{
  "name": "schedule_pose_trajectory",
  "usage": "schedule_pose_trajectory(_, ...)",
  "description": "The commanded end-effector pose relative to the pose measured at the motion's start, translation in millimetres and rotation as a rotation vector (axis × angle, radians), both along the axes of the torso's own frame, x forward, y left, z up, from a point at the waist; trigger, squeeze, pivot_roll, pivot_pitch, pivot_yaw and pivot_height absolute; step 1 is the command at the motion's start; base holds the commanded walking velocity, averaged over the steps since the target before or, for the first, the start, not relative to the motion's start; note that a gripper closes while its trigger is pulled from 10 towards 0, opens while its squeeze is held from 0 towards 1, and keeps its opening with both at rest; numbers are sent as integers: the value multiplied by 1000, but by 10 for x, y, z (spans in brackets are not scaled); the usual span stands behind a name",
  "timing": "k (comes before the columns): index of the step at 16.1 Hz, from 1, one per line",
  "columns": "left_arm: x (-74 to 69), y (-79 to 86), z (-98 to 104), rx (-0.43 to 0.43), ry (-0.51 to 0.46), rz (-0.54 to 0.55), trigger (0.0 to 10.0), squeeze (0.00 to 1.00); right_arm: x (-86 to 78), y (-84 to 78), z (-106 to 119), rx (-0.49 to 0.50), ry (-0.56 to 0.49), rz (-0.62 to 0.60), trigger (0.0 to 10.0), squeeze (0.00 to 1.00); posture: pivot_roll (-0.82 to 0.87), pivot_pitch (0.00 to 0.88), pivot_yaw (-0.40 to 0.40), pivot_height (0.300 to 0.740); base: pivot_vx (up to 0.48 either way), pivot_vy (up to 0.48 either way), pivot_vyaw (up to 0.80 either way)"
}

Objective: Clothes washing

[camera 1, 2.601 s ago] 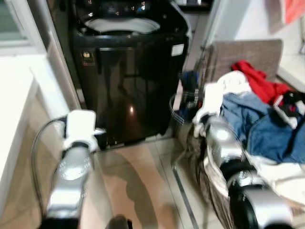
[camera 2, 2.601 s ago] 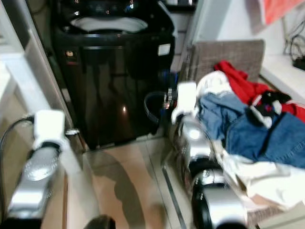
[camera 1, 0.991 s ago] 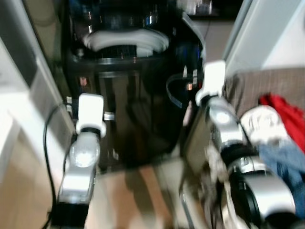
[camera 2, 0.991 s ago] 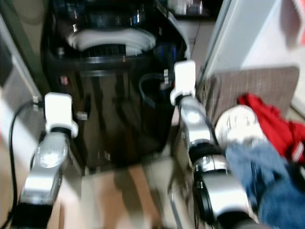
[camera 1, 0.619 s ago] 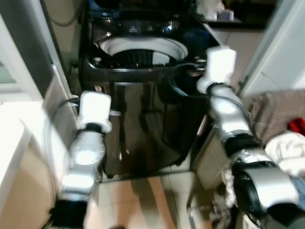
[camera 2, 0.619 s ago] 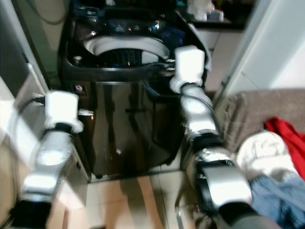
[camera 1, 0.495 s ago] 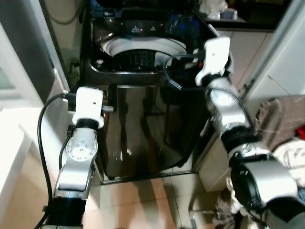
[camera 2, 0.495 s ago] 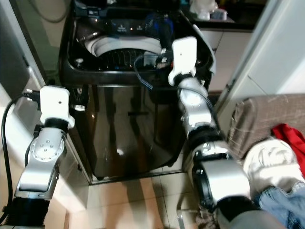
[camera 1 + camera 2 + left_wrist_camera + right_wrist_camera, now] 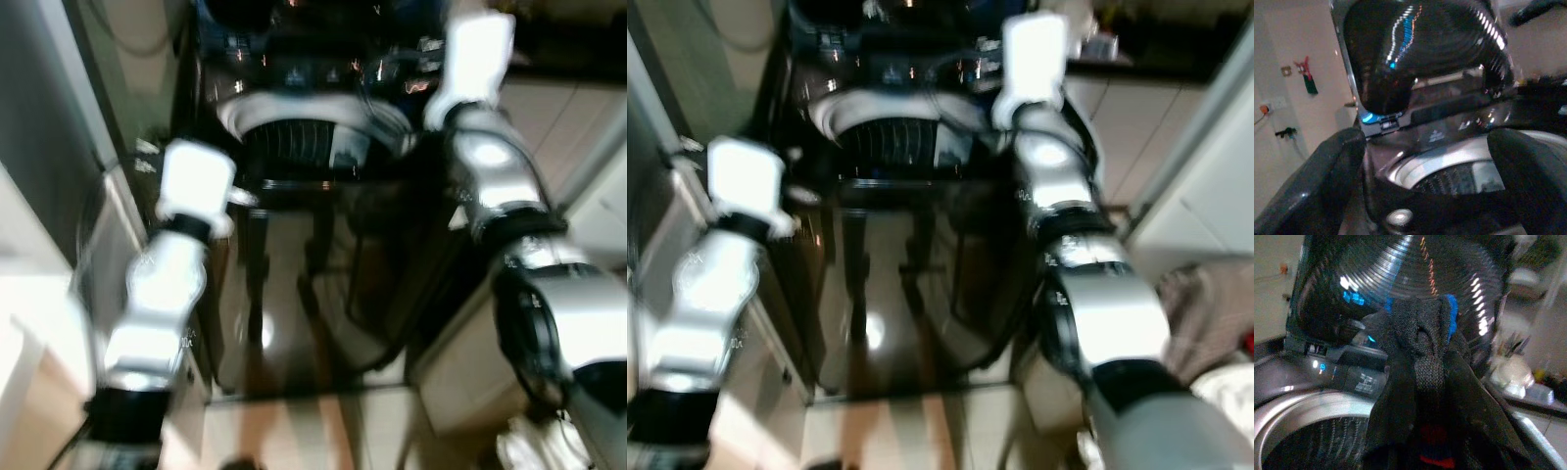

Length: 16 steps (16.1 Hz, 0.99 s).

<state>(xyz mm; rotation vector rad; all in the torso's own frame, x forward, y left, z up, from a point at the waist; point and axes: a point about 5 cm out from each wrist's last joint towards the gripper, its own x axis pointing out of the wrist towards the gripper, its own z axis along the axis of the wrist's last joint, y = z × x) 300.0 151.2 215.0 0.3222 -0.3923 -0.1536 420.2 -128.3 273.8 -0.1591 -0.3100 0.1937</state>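
Observation:
A black top-loading washing machine (image 9: 294,264) stands straight ahead with its glossy lid (image 9: 1420,54) raised. Its white-rimmed drum (image 9: 294,127) lies open below. My right arm (image 9: 485,157) reaches over the machine's right rim. My right gripper (image 9: 1422,387) is shut on a dark knit garment (image 9: 1422,347) with blue and red patches, which drapes over its fingers above the drum (image 9: 1308,431). The left arm (image 9: 186,225) is raised before the machine's left front corner. My left gripper (image 9: 1425,181) is open and holds nothing, its fingers (image 9: 1317,181) wide apart.
A pale wall and door frame (image 9: 39,196) stand close on the left. White cabinets (image 9: 588,127) flank the machine on the right, with small items on a counter (image 9: 1511,372) behind it. A grey sofa edge (image 9: 1215,304) is at the lower right. Tiled floor (image 9: 294,431) lies in front.
The whole view has shifted and blurred as the camera moved closer. My right arm with the garment has risen farther over the machine's top. The left arm has lifted clearly.

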Motion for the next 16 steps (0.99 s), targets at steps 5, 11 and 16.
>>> schedule_pose_trajectory(5,-337,-195,462,-74,-57,-197,10000,0,55,-99,-367,-173,289,-117,10000,0,173,54,-97,740,96,0,0)
schedule_pose_trajectory(11,-530,-192,711,-85,-91,-217,10000,0,13,-46,-661,87,444,-131,10000,1000,255,56,-126,740,0,0,0)
schedule_pose_trajectory(16,-449,-178,622,-95,-27,-214,10000,0,62,-144,-393,352,369,-135,10000,1000,216,37,-112,740,0,0,0)
